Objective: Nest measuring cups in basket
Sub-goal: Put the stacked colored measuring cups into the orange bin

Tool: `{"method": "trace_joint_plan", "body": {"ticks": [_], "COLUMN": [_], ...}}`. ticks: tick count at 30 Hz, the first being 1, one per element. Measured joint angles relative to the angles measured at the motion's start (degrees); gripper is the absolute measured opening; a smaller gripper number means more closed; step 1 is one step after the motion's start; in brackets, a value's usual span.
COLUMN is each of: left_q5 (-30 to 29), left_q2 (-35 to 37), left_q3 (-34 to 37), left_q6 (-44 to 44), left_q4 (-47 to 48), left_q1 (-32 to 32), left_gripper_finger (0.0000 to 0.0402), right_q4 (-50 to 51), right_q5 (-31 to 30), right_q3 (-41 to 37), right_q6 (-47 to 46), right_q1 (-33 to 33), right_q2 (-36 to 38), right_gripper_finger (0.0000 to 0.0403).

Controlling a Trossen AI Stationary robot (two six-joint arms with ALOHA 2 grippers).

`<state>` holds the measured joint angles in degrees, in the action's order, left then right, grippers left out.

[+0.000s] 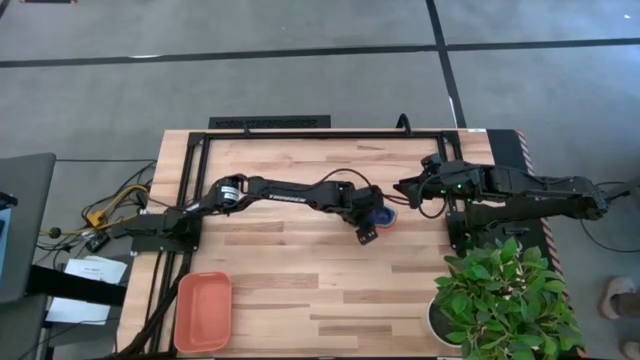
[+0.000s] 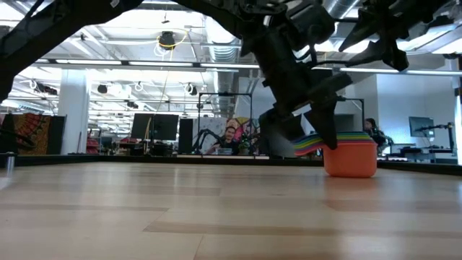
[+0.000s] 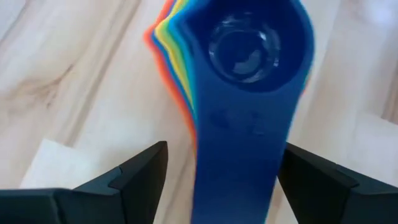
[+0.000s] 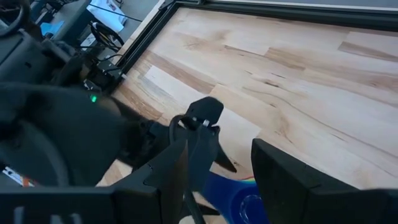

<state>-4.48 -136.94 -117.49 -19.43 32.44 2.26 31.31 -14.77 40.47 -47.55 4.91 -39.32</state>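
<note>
nested stack of rainbow plastic measuring cups (image 3: 249,74) sits mid-table, far from salmon plastic basket (image 1: 203,311). left gripper (image 3: 221,171) open, straddling the stack's handles, probably pre-grasp. right gripper (image 4: 217,162) open beside stack.

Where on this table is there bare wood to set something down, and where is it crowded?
Free: the wide strip between the basket and the potted plant. Crowded: mid-table, where the left gripper, fingers open astride the handles, and the right gripper flank the stacked measuring cups.
</note>
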Motion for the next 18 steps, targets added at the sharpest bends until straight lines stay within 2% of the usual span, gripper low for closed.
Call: {"method": "trace_joint_plan", "body": {"ticks": [7,18], "left_q5": [0.43,2.31], "left_q2": [-0.09,-0.07], "left_q3": [1.03,1.77], "left_q6": [2.35,7.64], "left_q4": [-1.27,-2.66], "left_q1": [0.11,1.04], "left_gripper_finger": [0.027,0.0238], "right_q4": [0.0,0.0], "right_q5": [-0.08,-0.34], "right_q3": [0.0,0.0], "right_q6": [0.01,0.04], "right_q1": [0.0,0.11], "right_q2": [-0.02,-0.02], "right_gripper_finger": [0.0198,0.0202]}}
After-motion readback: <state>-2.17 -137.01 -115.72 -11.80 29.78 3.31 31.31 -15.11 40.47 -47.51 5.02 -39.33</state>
